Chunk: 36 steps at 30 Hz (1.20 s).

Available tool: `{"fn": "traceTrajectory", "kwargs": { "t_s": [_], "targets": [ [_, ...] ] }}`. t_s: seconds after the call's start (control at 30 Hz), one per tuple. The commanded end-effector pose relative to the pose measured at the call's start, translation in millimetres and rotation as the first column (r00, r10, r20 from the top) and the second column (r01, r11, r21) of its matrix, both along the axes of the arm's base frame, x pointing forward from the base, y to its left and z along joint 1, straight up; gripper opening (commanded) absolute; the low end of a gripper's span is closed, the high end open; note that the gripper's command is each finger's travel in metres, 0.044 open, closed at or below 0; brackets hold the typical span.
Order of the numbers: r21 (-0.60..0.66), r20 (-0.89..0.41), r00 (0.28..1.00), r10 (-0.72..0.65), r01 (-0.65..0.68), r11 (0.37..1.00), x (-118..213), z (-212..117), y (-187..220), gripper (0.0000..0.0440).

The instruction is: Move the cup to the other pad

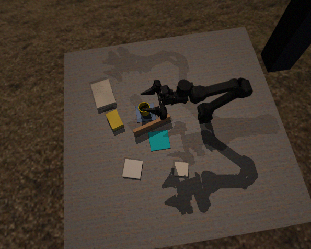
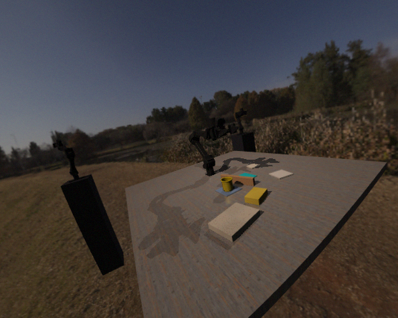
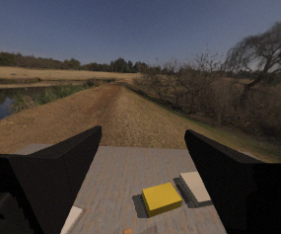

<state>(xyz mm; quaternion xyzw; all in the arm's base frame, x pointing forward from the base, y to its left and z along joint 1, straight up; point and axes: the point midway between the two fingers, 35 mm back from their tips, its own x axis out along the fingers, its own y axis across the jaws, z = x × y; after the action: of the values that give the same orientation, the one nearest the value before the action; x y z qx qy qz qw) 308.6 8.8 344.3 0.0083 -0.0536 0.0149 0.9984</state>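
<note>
The yellow cup stands upright on a blue-grey pad. Its inside is dark and I cannot make out the marbles. The other pad is teal and lies flat just beyond a wooden bar that separates the two pads. My gripper is open and empty. It hangs well above the cup and points level over the table. The cup is out of sight in the wrist view.
A yellow block and a beige slab lie past the cup. Two pale tiles lie beyond the teal pad. Black posts stand off the table.
</note>
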Motion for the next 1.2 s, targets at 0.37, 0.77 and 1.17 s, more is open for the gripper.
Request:
{"fn": "traceTrajectory", "kwargs": {
  "t_s": [0.37, 0.77, 1.17],
  "targets": [
    [0.049, -0.142, 0.990, -0.004, 0.011, 0.999, 14, -16, 4, 0.0096],
    [0.122, -0.307, 0.951, 0.043, -0.005, 0.993, 32, -31, 19, 0.0130],
    [0.186, -0.479, 0.875, 0.067, 0.026, 0.982, 47, -49, 31, 0.0121]
  ]
}}
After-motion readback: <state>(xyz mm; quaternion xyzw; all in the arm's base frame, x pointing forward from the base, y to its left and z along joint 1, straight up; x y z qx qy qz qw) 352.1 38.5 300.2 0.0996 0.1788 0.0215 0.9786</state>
